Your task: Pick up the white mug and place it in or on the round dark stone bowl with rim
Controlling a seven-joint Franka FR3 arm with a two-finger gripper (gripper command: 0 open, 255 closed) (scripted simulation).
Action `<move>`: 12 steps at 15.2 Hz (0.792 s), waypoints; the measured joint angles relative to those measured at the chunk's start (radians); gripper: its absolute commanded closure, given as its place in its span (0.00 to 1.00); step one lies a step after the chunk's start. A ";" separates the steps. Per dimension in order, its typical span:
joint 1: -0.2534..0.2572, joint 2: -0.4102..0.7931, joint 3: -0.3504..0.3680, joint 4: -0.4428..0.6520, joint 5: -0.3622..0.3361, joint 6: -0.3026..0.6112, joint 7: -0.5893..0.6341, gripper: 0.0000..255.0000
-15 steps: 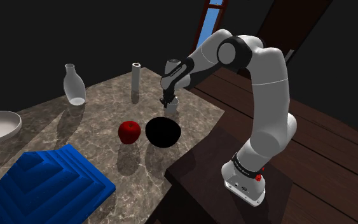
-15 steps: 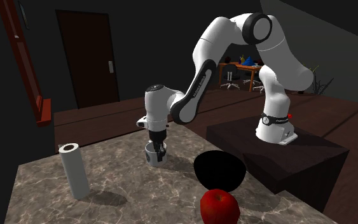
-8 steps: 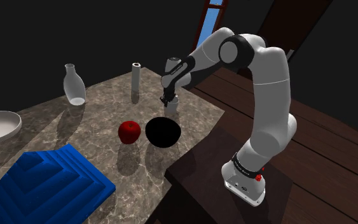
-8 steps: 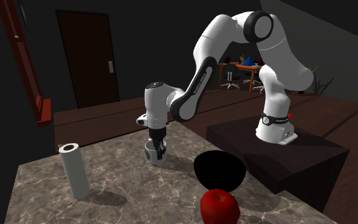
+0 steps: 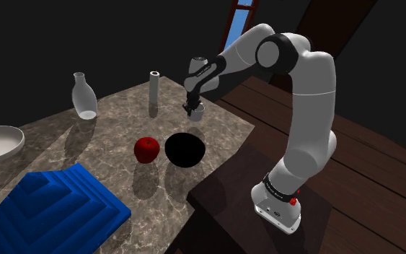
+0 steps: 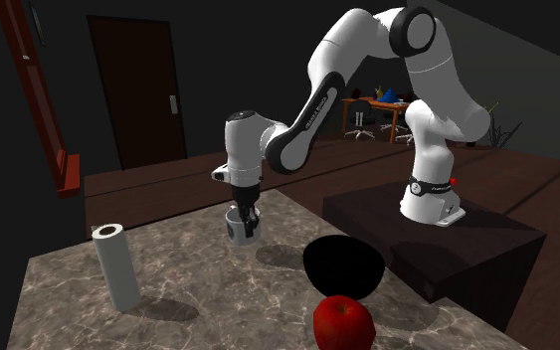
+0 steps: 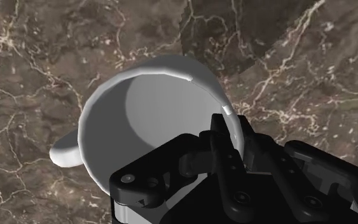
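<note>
Gripper [image 6: 244,218] clenched on the rim of the white mug [image 6: 238,232]. Mug hangs clear above the marble table [image 6: 188,293], empty inside [image 7: 152,108]. Black bowl [image 6: 342,266] stands apart; contents can't be told. Red apple [image 6: 343,323] sits beside the bowl.

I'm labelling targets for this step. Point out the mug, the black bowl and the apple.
mug [image 7: 152,108], wrist view, on its inside wall.
bowl [image 5: 185,150], shoulder view, on its dark side.
apple [image 5: 147,149], shoulder view, on its red front.
</note>
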 measured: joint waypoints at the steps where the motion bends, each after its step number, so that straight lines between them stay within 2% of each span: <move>1: 0.001 -0.010 0.000 -0.001 -0.001 -0.009 0.001 1.00; 12: 0.005 -0.118 -0.004 0.001 -0.006 -0.119 0.000 1.00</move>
